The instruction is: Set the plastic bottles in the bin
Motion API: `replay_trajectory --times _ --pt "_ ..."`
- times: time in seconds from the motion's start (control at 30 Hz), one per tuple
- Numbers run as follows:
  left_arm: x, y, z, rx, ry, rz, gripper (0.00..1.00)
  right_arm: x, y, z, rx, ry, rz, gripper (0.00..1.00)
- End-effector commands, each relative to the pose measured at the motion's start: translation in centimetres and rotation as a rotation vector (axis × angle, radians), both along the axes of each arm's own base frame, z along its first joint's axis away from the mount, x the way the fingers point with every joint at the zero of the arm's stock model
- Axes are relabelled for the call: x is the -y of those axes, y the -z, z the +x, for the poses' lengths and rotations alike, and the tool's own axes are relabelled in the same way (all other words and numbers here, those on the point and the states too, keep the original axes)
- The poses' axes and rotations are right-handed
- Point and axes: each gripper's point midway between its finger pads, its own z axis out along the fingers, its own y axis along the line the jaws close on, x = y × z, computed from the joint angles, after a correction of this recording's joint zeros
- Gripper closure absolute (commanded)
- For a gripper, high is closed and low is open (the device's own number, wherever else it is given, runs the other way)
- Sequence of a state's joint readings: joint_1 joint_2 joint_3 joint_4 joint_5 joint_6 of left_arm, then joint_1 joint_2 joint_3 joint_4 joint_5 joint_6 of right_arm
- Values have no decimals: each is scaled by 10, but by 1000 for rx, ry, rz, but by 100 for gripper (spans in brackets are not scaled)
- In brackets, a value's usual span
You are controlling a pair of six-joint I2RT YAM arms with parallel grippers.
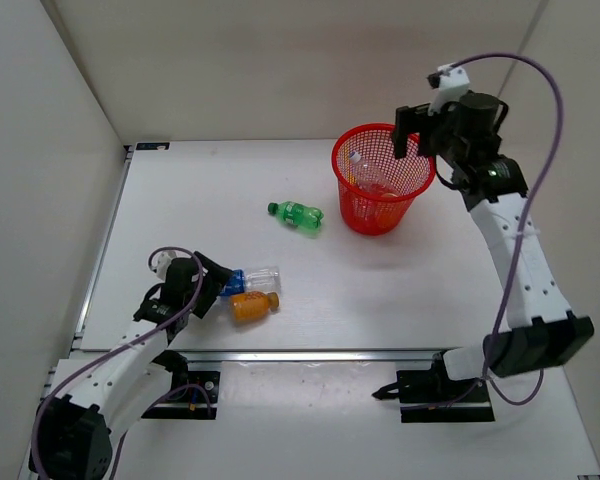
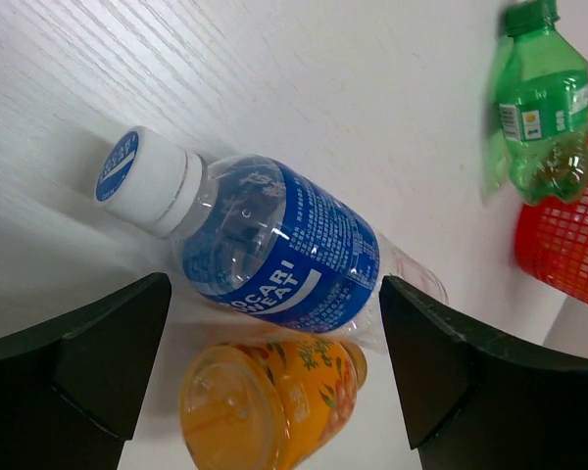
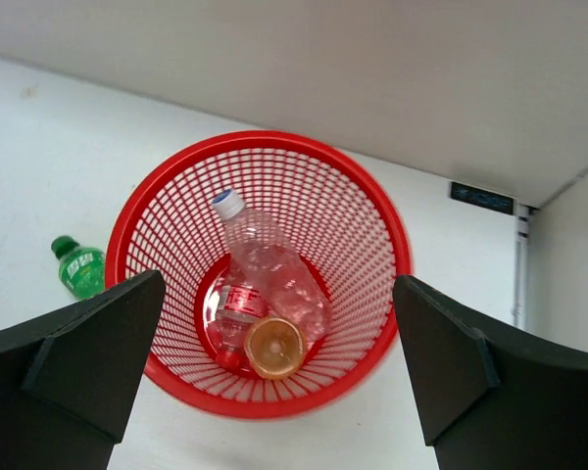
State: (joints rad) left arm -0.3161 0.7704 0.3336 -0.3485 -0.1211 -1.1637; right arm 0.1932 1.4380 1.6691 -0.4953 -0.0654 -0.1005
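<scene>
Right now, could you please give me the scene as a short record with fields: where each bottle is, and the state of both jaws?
bin: upright, far right
inside bin: orange bottle, clear bottles
lying on table: green bottle, blue-label bottle, second orange bottle
left jaws: open, facing the blue-label bottle
right jaws: open, above the bin, holding nothing

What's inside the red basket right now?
In the basket: a clear white-capped bottle and an orange bottle, end-on. A red label beside them may belong to a third bottle; overlap hides that and the floor.
</scene>
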Motion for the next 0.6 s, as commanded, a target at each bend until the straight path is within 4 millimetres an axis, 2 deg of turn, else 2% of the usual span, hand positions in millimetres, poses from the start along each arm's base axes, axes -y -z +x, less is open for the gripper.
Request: replay_trajectory --times 0.0,0.07,0.1,0.13,0.17,0.2,0.23,0.33,0.4,0.43,0.5,0.53,0.57 --pt "-4 -11 18 51 -48 13 1 39 -20 -29 35 135 57 1" --pt "-4 -10 24 51 -56 21 1 51 -32 -48 82 151 99 1" --pt "-5 -5 27 35 -59 41 1 58 -25 -50 78 166 100 1" --pt "-2 -2 30 28 -50 44 1 61 -29 -59 97 173 100 1" --pt "-1 -7 38 51 -45 37 1 65 -21 -61 85 195 96 0" --pt "1 -6 41 44 -35 44 1 67 -17 -68 73 201 92 0" --pt "2 -2 45 37 -38 63 1 72 -5 -68 44 216 91 1" --pt "5 2 57 17 -20 111 1 79 9 -79 13 251 125 1" --pt "9 5 62 14 -15 104 1 86 28 -83 -19 277 137 1" --pt "11 5 65 23 -9 114 2 94 35 -87 -29 304 138 1" --pt "20 0 73 35 4 134 6 107 44 -96 -51 364 122 1" --pt "23 7 73 15 16 151 11 109 54 -99 -79 382 111 1" --pt "25 8 77 12 22 167 21 113 66 -105 -109 411 107 0"
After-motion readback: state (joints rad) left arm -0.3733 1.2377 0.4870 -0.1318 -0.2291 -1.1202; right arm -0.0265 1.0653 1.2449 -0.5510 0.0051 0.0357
